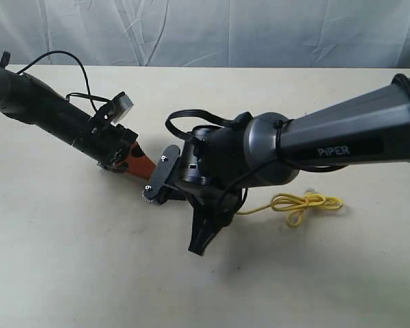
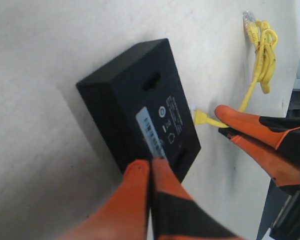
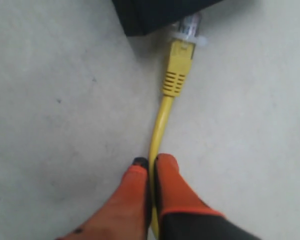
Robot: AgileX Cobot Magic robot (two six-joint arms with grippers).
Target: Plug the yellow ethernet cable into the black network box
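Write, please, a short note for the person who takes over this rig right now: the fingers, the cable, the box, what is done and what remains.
Left gripper: fingers shut, tips resting on the black network box by its label.
Right gripper: fingers shut on the yellow ethernet cable, a little behind the plug.
Done: the plug's clear tip is at the box's side; whether it is fully seated cannot be told.
Left: probably push it home, then release.

Left end effector (image 2: 150,167): fingers were pressed together, arm angled down
Right end effector (image 3: 151,161): fingers clamped the yellow ethernet cable (image 3: 162,120)
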